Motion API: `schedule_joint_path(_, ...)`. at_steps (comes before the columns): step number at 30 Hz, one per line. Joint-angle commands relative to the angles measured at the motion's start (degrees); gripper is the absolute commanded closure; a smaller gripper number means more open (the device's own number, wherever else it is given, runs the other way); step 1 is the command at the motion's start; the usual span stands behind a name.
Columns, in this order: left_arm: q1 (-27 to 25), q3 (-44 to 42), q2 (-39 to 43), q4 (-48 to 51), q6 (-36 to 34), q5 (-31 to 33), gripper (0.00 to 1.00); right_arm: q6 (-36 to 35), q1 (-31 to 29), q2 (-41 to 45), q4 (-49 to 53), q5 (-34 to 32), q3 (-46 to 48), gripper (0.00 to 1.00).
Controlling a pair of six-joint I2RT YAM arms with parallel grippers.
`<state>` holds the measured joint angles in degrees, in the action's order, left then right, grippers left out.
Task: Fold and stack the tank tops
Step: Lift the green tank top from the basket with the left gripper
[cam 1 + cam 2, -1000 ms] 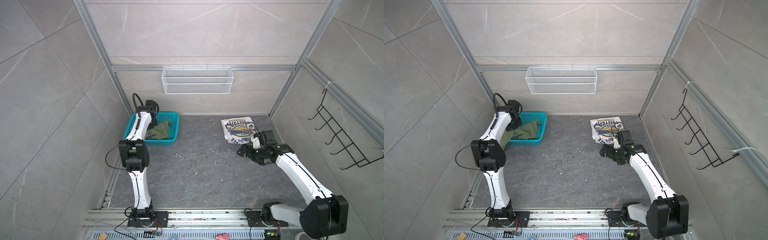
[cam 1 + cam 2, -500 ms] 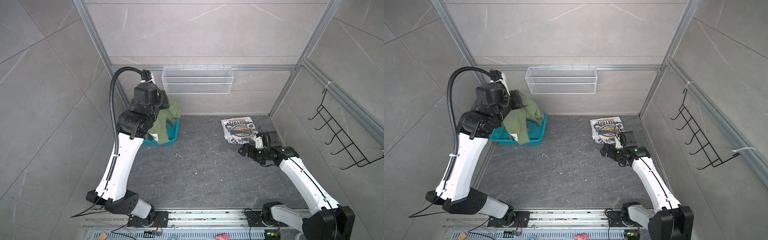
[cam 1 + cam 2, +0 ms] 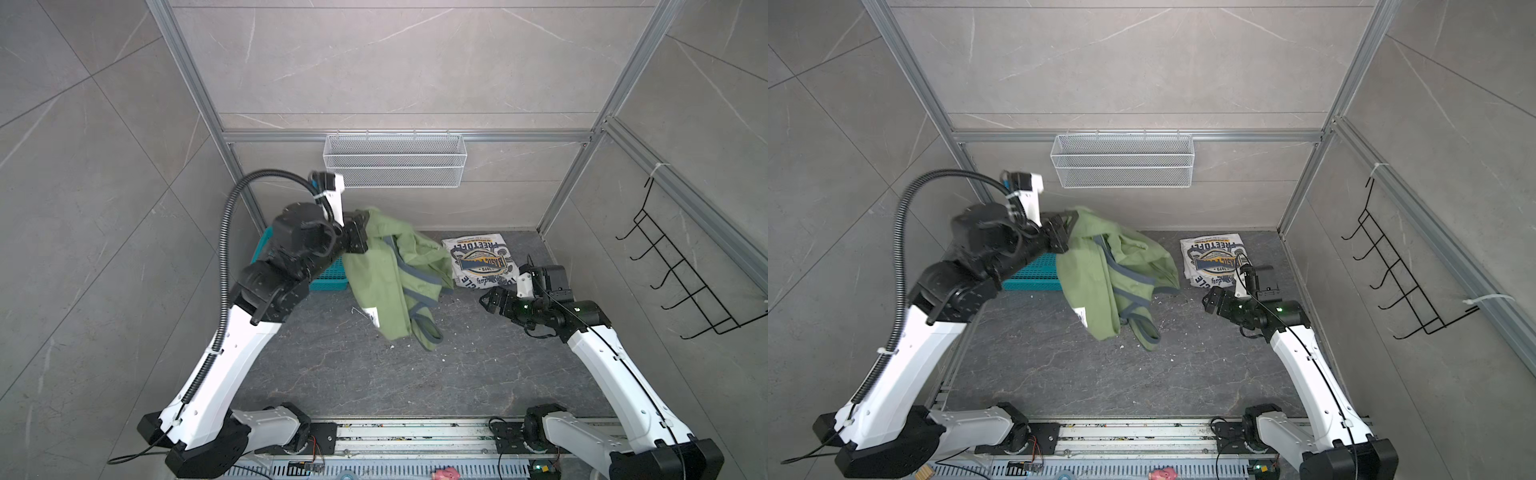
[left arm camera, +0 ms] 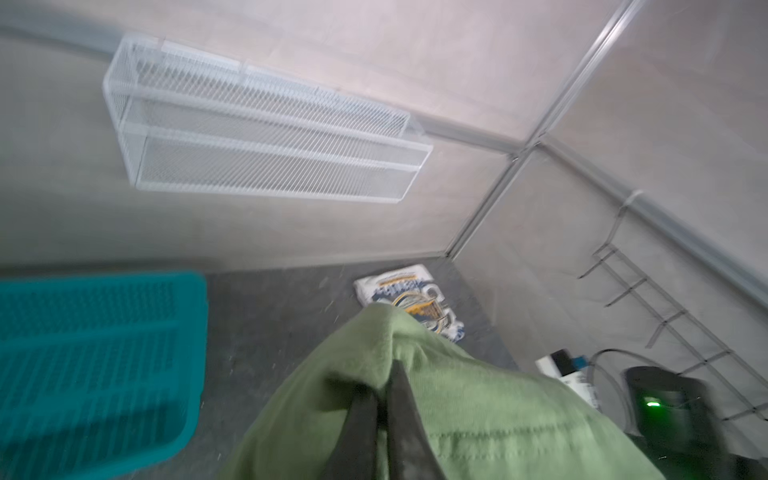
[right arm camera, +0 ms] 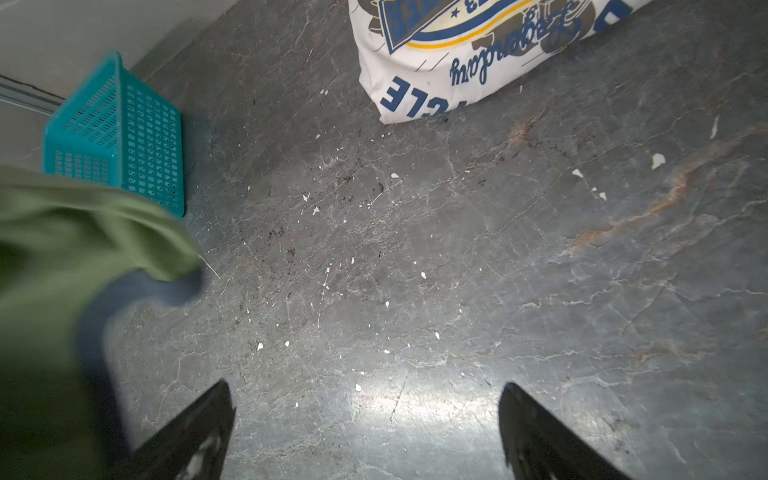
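Note:
The olive green tank top [image 3: 386, 282] [image 3: 1100, 274] hangs in the air over the floor's middle. Its top edge is pinched in my left gripper [image 3: 365, 224] [image 4: 382, 374], whose jaws stand nearly together with green cloth [image 4: 457, 415] bunched over the tips. The cloth's lower end swings close to the floor, blurred in the right wrist view [image 5: 62, 249]. The white tank top [image 3: 478, 259] [image 3: 1214, 257] [image 5: 436, 62] lies folded, print up, at the back right. My right gripper [image 3: 488, 299] [image 5: 365, 395] hovers low just in front of it, open and empty.
A teal plastic basket [image 3: 332, 278] [image 5: 137, 137] stands at the back left, partly behind the left arm. A white wire shelf [image 3: 395, 160] hangs on the back wall. A black hook rack [image 3: 681, 282] is on the right wall.
My left arm has lifted the olive green tank top out of the basket and swung it right, over the floor's middle. The right gripper has stayed open near the white tank top.

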<state>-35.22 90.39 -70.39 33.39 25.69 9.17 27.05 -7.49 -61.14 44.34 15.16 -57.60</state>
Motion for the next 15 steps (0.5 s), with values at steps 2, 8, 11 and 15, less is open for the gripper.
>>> schedule_joint_path(2,3.20,-15.89,-5.35,13.69,11.15,10.31,0.47,-0.15,-0.25,0.09,2.25,-0.08,0.37,0.00)
schedule_joint_path(8,-2.57,-23.43,-0.17,13.41,9.77,12.11,0.25,1.25,-1.34,-2.16,-1.57,2.29,2.94,0.00)
schedule_joint_path(11,-2.91,-24.37,-0.47,12.64,8.94,8.54,0.25,3.21,-4.28,-4.33,-4.72,1.04,5.03,0.01)
schedule_joint_path(15,-7.29,-22.67,-7.55,11.59,8.05,5.23,0.26,6.25,-8.12,-8.95,-8.64,-1.37,6.75,0.02)
